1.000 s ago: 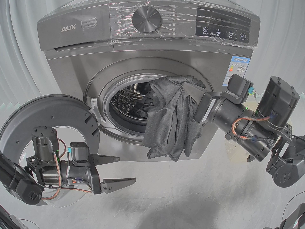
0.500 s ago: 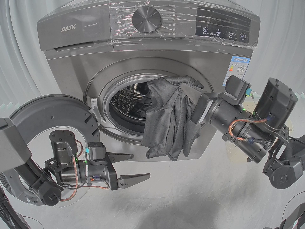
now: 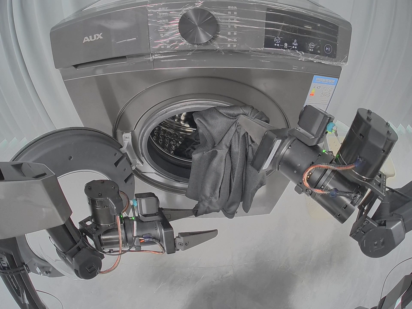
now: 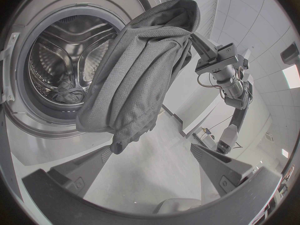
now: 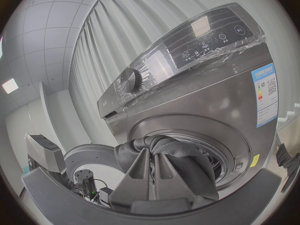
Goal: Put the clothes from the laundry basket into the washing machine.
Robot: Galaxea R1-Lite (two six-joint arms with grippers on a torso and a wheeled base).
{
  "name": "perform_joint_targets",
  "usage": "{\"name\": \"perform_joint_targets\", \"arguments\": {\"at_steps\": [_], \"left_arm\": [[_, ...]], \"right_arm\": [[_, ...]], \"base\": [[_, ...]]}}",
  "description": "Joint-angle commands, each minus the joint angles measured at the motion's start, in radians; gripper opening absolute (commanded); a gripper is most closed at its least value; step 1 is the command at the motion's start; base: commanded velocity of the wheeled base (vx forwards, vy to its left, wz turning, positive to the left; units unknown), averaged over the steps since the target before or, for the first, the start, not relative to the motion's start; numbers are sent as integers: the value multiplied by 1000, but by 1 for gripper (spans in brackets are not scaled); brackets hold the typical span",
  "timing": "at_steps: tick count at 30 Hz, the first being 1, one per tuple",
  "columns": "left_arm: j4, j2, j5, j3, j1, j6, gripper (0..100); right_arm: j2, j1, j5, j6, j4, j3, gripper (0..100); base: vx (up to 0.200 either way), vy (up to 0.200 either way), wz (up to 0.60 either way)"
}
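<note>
A dark grey mesh garment (image 3: 223, 159) hangs in front of the washing machine's (image 3: 107, 86) round opening, its lower end dangling below the rim. My right gripper (image 3: 248, 123) is shut on the garment's bunched top (image 5: 162, 146), at the opening's upper right. My left gripper (image 3: 205, 223) stands open low down, its upper finger just under the garment's hanging hem (image 4: 120, 144). Another dark garment (image 4: 65, 92) lies inside the steel drum (image 4: 53, 57).
The machine's round door (image 3: 64, 151) stands swung open to the left, behind my left arm. A pale laundry basket (image 5: 286, 135) with a dark cloth (image 5: 287, 161) over its rim sits to the right of the machine. The grey floor in front is bare.
My left arm has moved right, bringing its open gripper under the garment's hem. My right gripper has carried the garment a little to the left, across the drum opening.
</note>
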Motion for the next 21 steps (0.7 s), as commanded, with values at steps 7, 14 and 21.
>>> {"name": "perform_joint_targets", "arguments": {"at_steps": [7, 14, 21], "left_arm": [[-147, 4, 8, -26, -42, -105, 100], [-149, 39, 25, -48, -47, -100, 100], [-150, 93, 86, -95, -36, -39, 100]], "right_arm": [[1, 0, 1, 1, -4, 7, 0], [1, 0, 1, 1, -7, 8, 0], [1, 0, -1, 0, -19, 10, 0]], "base": [[0, 0, 0], [0, 0, 0], [0, 0, 0]]}}
